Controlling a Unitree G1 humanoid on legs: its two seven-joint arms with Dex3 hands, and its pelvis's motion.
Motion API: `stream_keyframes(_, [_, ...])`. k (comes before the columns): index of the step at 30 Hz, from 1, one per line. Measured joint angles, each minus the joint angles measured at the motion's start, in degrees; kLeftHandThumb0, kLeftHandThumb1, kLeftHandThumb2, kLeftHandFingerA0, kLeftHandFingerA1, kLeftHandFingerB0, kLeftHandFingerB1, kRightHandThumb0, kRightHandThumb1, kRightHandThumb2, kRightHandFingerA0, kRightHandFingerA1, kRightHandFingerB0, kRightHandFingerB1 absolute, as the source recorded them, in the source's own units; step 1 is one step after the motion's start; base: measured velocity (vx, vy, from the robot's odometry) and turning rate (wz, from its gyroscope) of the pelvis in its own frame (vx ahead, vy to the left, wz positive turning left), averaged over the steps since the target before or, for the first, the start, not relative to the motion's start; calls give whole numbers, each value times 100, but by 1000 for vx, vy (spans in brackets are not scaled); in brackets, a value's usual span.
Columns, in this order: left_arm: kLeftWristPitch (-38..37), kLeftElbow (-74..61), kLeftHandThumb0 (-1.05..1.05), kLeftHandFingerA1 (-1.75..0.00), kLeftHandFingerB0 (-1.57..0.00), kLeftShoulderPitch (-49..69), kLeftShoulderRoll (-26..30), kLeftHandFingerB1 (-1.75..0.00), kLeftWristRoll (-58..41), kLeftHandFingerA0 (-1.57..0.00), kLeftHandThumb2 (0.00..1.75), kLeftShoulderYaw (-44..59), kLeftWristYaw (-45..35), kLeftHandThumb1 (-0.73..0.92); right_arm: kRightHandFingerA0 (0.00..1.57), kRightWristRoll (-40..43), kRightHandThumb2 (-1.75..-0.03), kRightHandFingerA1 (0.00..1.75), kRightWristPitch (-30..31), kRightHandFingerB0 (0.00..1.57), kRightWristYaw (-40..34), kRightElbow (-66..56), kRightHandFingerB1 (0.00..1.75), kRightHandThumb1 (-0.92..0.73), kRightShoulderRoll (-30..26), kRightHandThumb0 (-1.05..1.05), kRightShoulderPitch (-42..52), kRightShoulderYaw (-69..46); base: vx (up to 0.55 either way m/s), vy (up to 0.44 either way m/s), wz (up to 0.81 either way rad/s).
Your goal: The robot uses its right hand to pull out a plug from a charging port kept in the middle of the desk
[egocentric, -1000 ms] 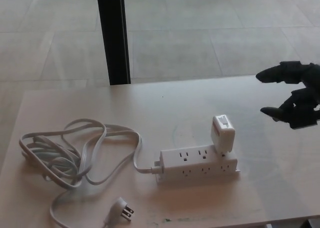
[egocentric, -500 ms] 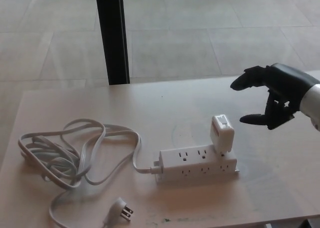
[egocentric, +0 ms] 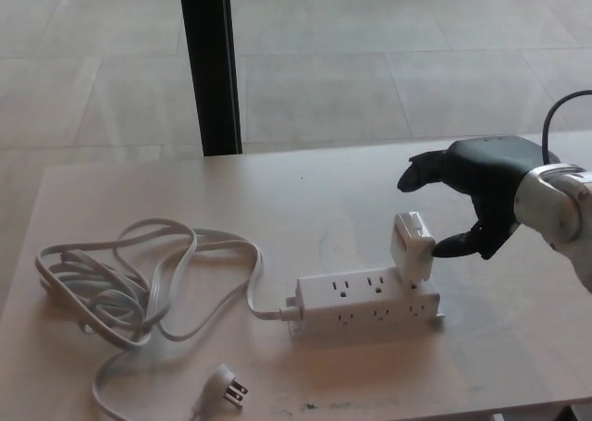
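The right hand (egocentric: 467, 194) was hanging over the bench (egocentric: 518, 328) with its fingers spread and nothing in it, one upper finger (egocentric: 421, 169) stuck out above the white charger plug (egocentric: 411, 248) and the thumb tip sitting just beside the plug's right edge, maybe touching, hard to say. That plug was seated upright in the right end of a white power strip (egocentric: 368, 304) lying about mid-bench. The strip's grey-white cord (egocentric: 139, 282) ran off left into a loose tangle, ending in a three-prong plug (egocentric: 227, 386) near the front edge, and no left hand showed.
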Motion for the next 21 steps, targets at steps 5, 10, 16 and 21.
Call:
stream_keyframes(5, [-18,6,-65,-51,-58,-31,70,-39,-4,-65,59,-42,-24,62,86,-335,-82,122,-112,24,310,-59,42,-48,60,-79,5,16,0,0,0])
stream_keyframes(10, [-67,6,-64,-52,-56,-34,96,-39,-3,-67,61,-104,-42,65,79,-522,-60,138,-117,27,540,-141,33,-55,206,-68,58,-73,0,0,0])
stream_keyframes(16, [-128,45,-65,-52,-56,-41,104,-40,-6,-68,61,-156,-46,66,79,-672,-57,140,-180,29,651,-169,33,-56,312,-67,83,-226,0,0,0])
stream_keyframes(21, [-148,42,-64,-52,-56,-40,106,-40,-5,-67,61,-194,-45,67,79,-815,-59,126,-188,31,728,-102,33,-56,439,-69,86,-295,0,0,0])
